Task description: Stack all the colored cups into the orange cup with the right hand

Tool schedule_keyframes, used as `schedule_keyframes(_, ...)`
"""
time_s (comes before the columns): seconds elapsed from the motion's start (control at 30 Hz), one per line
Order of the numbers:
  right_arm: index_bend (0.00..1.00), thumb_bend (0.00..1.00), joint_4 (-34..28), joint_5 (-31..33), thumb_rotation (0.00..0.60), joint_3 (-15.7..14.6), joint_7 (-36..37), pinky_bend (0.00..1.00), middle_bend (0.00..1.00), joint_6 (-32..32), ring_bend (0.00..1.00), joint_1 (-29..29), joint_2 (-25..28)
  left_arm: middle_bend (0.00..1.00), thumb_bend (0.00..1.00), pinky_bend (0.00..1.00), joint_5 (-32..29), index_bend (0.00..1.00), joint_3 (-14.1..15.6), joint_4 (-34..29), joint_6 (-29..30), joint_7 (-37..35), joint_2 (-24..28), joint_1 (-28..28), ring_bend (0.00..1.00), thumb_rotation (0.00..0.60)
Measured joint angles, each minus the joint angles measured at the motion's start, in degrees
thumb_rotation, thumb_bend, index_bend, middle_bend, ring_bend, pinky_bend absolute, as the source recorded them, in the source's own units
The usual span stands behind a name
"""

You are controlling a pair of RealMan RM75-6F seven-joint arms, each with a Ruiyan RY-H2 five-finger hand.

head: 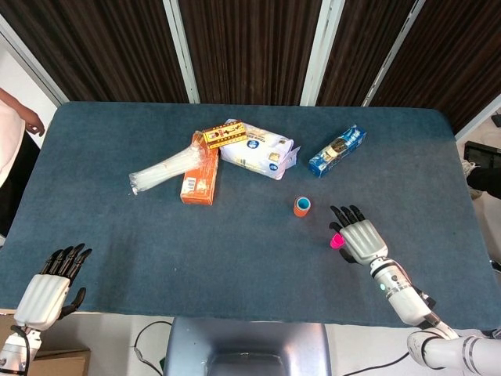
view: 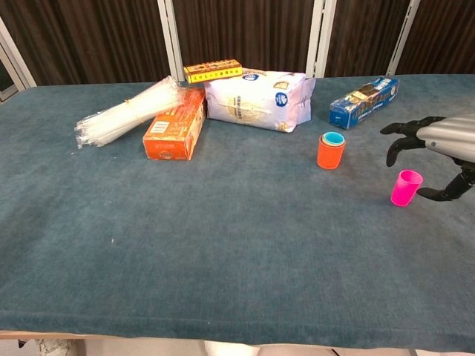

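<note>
My left robot hand hangs off the worktop edge, fingers spread, empty. The orange cup stands mid-worktop with a blue cup nested inside. My right robot hand hovers open around the pink cup, not touching it.

The things are carried by a table covered in dark blue cloth. On it are placed an orange cup with a blue cup inside, a pink cup, an orange box, a bundle of clear straws, a white bag and a blue packet.
</note>
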Motion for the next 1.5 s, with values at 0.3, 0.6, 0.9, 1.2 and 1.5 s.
schedule_keyframes(0.3, 0.47, 0.48, 1.81, 1.88, 0.600, 0.99, -0.28, 0.00, 0.00, -1.35, 0.00, 0.14, -1.03, 0.03, 0.45, 0.11, -0.07, 0.00, 0.07, -0.05, -0.21, -0.09, 0.03, -0.06, 0.06, 0.600)
schedule_keyframes(0.6, 0.48, 0.48, 1.83, 0.93, 0.600, 0.88, 0.27, 0.00, 0.00, -1.98, 0.00, 0.18, -1.28, 0.03, 0.45, 0.11, -0.23, 0.00, 0.01, 0.01, -0.23, 0.08, -0.07, -0.08, 0.06, 0.600)
schedule_keyframes(0.9, 0.53, 0.48, 2.05, 1.18, 0.600, 1.46, 0.77, 0.00, 0.00, -2.37, 0.00, 0.30, -1.82, 0.03, 0.45, 0.11, -0.18, 0.00, 0.09, -0.07, -0.15, -0.16, 0.04, -0.02, 0.06, 0.600)
schedule_keyframes(1.2, 0.58, 0.48, 1.95, 1.92, 0.600, 1.72, -0.51, 0.00, 0.00, -1.98, 0.00, 0.21, -2.15, 0.03, 0.45, 0.11, -0.08, 0.00, 0.10, -0.11, 0.03, -0.20, 0.09, 0.04, 0.06, 0.600)
schedule_keyframes(1.5, 0.60, 0.48, 0.97, 1.61, 0.600, 2.84, 0.88, 0.00, 0.00, -0.64, 0.00, -0.01, -1.83, 0.03, 0.45, 0.11, 0.04, 0.00, 0.16, -0.09, 0.25, -0.30, 0.12, 0.15, 0.06, 0.600)
